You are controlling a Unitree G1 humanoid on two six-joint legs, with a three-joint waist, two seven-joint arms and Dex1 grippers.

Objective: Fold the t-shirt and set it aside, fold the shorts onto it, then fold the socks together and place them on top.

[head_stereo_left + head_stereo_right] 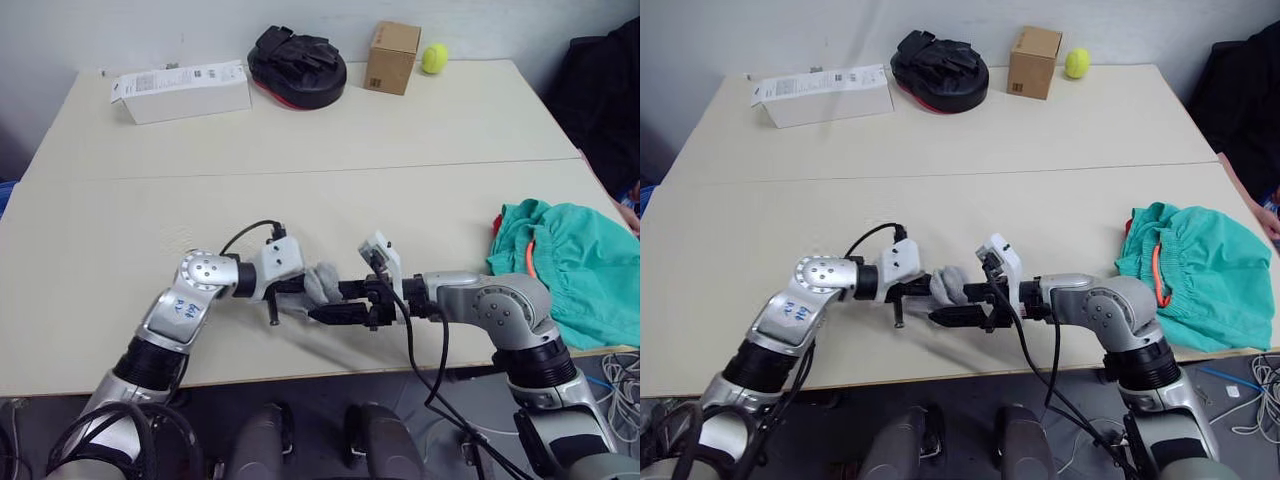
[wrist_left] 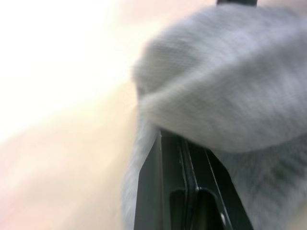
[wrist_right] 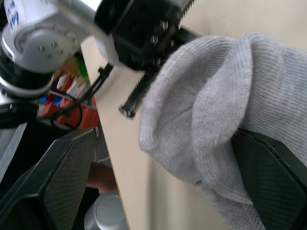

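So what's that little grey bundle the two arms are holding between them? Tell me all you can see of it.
It is the socks, light grey ribbed knit, soft and bunched into a small lump. It is held just above the near part of the table, between the two arms. The left tool has a black finger tucked under the fabric. The right tool is open, and the fabric lies against one of its fingers.

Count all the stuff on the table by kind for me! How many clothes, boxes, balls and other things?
Clothes: 3 (grey socks bundled between both grippers, teal-green shorts, red t-shirt under the shorts)
Boxes: 2 (white box, cardboard box)
Balls: 1 (tennis ball)
Other: 1 (black padded mitt)
Total: 7
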